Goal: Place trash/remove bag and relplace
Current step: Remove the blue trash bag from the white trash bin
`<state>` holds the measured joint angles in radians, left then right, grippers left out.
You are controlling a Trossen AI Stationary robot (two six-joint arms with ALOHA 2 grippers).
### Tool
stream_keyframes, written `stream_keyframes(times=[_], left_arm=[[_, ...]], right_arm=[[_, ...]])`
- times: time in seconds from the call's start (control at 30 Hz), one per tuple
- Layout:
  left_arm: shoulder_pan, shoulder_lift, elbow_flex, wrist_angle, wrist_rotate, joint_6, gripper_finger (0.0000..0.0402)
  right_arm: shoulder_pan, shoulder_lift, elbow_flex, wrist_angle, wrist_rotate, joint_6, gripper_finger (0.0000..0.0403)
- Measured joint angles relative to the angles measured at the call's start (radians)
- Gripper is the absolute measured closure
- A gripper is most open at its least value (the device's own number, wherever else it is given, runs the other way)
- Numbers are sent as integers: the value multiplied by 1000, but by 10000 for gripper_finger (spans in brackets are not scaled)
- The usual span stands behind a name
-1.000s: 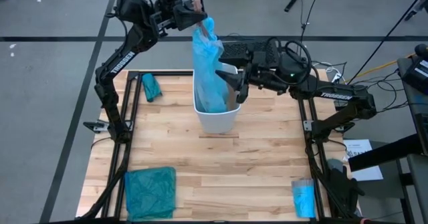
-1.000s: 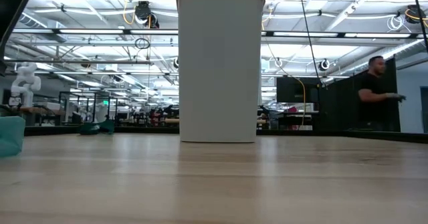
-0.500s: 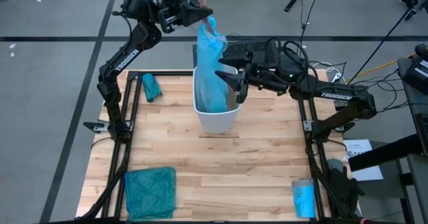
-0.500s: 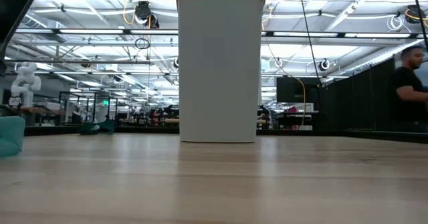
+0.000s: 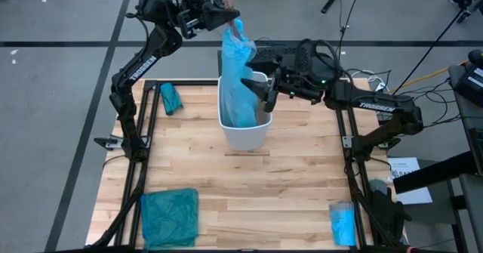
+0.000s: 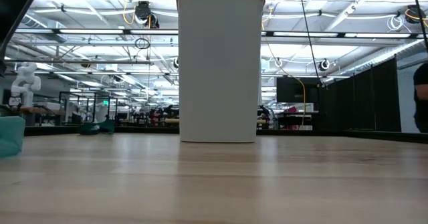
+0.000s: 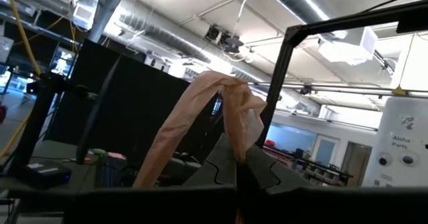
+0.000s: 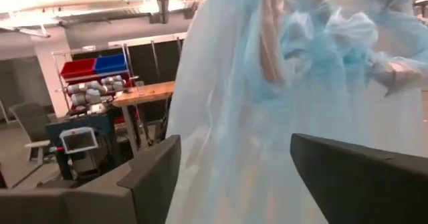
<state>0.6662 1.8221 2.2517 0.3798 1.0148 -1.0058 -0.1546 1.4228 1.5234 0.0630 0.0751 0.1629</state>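
Bag point(image 5: 235, 72) half drawn from bin point(image 5: 245, 136), upper centre — left gripper point(image 5: 221, 11) clamped on its drawstring, right gripper point(image 5: 264, 102) apart beside it; removal and relining left.

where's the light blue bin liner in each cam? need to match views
High: the bag hangs from the left gripper into the white bin.
Low: only a sliver shows above the white bin's rim.
Left wrist: not visible as blue; only a tan strip at the fingers.
Right wrist: fills the centre.
Shared landmark in high and low: the white bin.

Folded teal bag point(image 5: 169, 217) – front-left corner of wooden table point(image 5: 249, 200)
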Motion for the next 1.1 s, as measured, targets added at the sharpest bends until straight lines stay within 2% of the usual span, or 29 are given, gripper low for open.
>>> stream_keyframes(times=[0.2,0.33,0.47,0.67,0.97,1.1], left_arm=[[-26,0,0,7,-10,1,402],[-62,0,0,36,-11,-19,402],[-103,0,0,145,-9,-115,402],[-139,-6,0,272,-14,-231,402],[-151,-17,102,274,-16,-245,402],[-151,-24,105,278,-21,-243,402]], right_arm=[[-38,74,0,93,-35,104,108],[-71,123,0,88,-41,162,124],[-101,163,0,82,-41,183,142],[-120,186,0,81,-57,196,159],[-120,184,0,53,-57,192,165],[-120,184,2,34,-58,192,165]])
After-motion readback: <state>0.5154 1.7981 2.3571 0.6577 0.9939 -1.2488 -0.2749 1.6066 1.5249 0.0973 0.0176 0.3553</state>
